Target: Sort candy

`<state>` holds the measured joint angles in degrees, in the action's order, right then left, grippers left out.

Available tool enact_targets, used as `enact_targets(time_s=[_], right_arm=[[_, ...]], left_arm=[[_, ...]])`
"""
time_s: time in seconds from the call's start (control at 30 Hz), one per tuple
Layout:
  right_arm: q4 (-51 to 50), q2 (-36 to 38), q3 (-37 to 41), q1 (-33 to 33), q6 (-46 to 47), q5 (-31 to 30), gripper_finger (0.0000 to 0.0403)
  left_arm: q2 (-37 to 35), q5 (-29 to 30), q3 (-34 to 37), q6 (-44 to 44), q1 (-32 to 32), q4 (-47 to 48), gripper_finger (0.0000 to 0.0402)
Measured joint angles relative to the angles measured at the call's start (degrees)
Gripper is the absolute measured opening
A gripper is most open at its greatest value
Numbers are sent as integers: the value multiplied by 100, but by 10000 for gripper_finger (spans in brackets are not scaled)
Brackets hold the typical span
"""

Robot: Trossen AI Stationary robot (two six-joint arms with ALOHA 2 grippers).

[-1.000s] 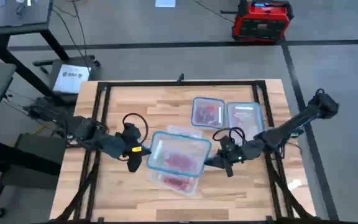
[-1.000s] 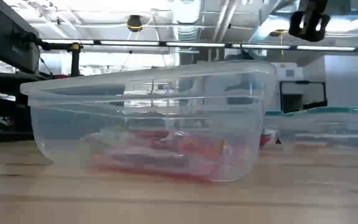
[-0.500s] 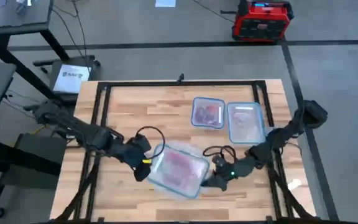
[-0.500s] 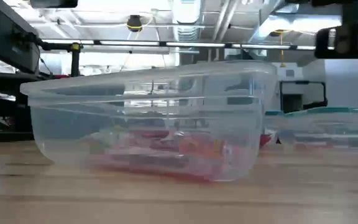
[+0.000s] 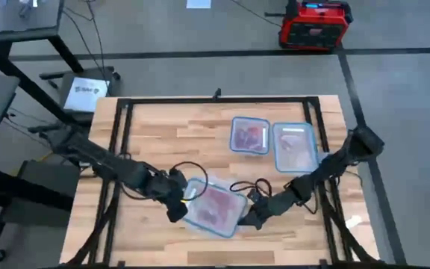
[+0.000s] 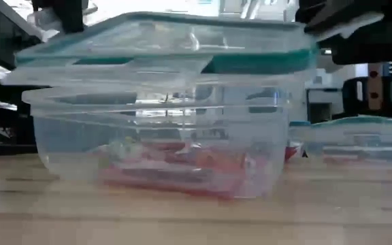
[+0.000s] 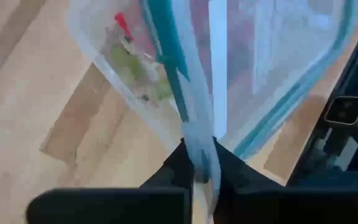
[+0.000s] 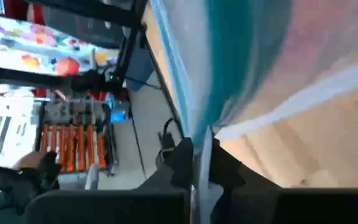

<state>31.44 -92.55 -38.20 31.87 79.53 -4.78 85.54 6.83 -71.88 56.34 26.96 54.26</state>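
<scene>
A clear tub [image 6: 162, 136] with red and pink candy [image 6: 175, 167] on its floor stands near the table's front edge. Just over its rim hangs a clear lid with a teal rim [image 6: 162, 41], carried between my two grippers. My left gripper [image 5: 181, 202] is shut on the lid's left edge and my right gripper [image 5: 248, 217] on its right edge. From above, the lid [image 5: 213, 207] covers the tub. Whether the lid touches the tub's rim, I cannot tell. My left gripper pinches the lid's left edge [image 7: 194, 134] between its two fingers [image 7: 178, 163], coming steeply from above on the table's left side. The lid is nearly level above the tub. My right gripper pinches the lid's right edge [image 8: 199, 134] between its two fingers [image 8: 182, 158], reaching in from the table's right at a shallow downward slant. That side of the lid is clear of the table.
Two smaller lidded containers [image 5: 249, 136] [image 5: 293, 146] holding candy stand side by side at the far right of the table, behind my right arm. A black frame [image 5: 125, 112] runs around the wooden top. Bare wood lies at the far left.
Both grippers have gone down and toward the table's near edge with the lid, tipping further downward. The lid, which a second ago stood higher and farther back, now sits right over the tub. The tub has stayed where it was.
</scene>
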Motion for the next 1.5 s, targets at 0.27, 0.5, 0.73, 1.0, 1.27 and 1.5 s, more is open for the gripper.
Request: enact_targets(time_s=[0.27, 0.5, 0.73, 1.0, 1.27, 1.5], right_arm=[[-165, 399, 7, -312, -44, 753, 5], [-614, 415, 4, -836, -135, 1840, 9], [-727, 459, 0, -1120, -399, 2292, 67], [-1023, 589, 7, -1368, -472, 2796, 133], [-1336, 1805, 7, -1391, -986, 2685, 137], [-1779, 3310, 7, -1131, -2703, 1100, 137]], left_arm=[[-290, -51, 5, -13, 2, -72, 0], [-304, -186, 9, -105, -124, -99, 0], [-302, -190, 13, -190, -155, 32, 0], [-301, 87, 22, -76, -187, 269, 0], [-413, 70, 20, -171, -192, -631, 0], [-845, 945, 15, 491, -143, -872, 0]])
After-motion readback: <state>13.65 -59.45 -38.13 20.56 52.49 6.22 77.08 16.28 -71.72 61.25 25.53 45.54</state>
